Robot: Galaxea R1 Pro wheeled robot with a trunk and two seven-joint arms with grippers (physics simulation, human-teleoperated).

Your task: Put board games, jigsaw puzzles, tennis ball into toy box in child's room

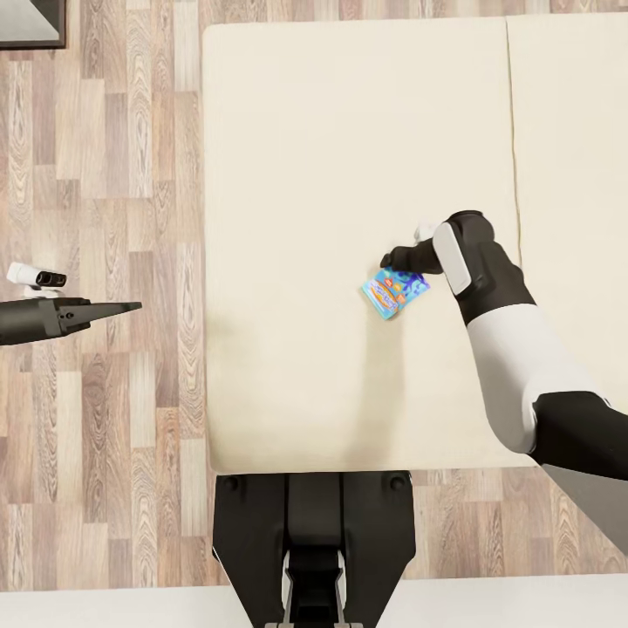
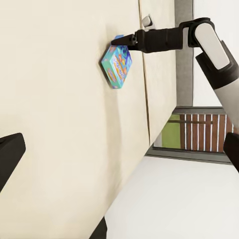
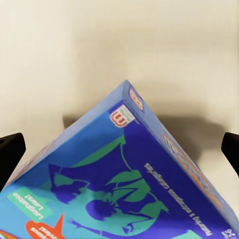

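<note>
A blue board game box (image 1: 394, 293) with orange and green print sits on the cream bed (image 1: 331, 131), right of its middle. My right gripper (image 1: 390, 258) reaches in from the right and is open around the box's corner, one finger on each side. In the right wrist view the box (image 3: 124, 189) sits close between the fingers (image 3: 11, 154), with one corner pointing away and a shadow on the bed beneath it. In the left wrist view the box (image 2: 117, 67) lies on the bed at the right gripper's tip (image 2: 119, 41). My left gripper (image 1: 131, 307) is open and empty over the floor, left of the bed.
Wood floor (image 1: 113, 174) runs along the bed's left side. A dark piece of furniture (image 1: 30, 22) shows at the far left corner. A seam (image 1: 510, 131) splits the bed near its right side. My base (image 1: 314, 541) stands against the bed's near edge.
</note>
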